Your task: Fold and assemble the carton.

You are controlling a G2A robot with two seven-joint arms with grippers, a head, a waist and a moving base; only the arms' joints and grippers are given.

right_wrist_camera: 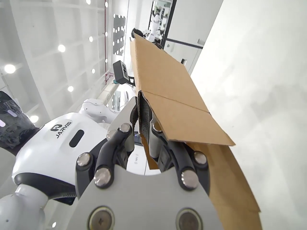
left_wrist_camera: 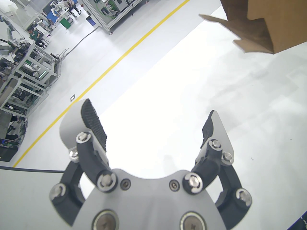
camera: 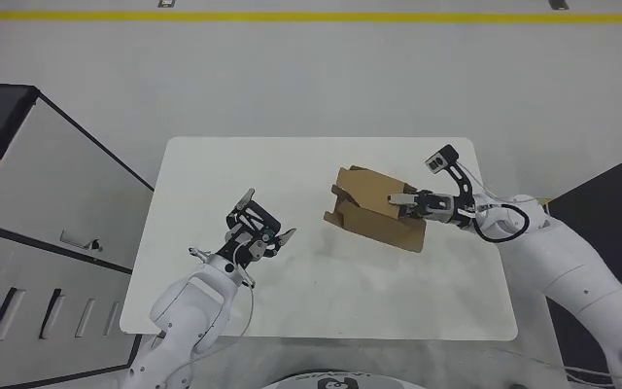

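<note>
Your right gripper (camera: 397, 199) (right_wrist_camera: 142, 113) is clamped on the carton (camera: 374, 209) (right_wrist_camera: 168, 92), jaws nearly together with a corrugated panel edge pinched between them. You have the white table (camera: 292, 301) beneath the carton, and the carton sits over the table's right half, toward the far edge. Beyond the carton, away from the robot, a yellow line (camera: 311, 16) crosses the floor.

You will see that the carton is brown and only partly opened, with tilted panels and loose flaps. At the end opposite the right gripper, one flap sticks out toward the middle of the table. You cannot tell from these views whether the carton's lower edge rests on the table or hangs just above it. From the left wrist the carton (left_wrist_camera: 263, 13) shows a pointed flap and a notched one on its near side.

Your left gripper (camera: 266, 218) (left_wrist_camera: 148, 113) hovers low over the table, well apart from the carton. It is on the side opposite the right gripper and nearer the robot. Its jaws are spread wide with nothing between them.
</note>
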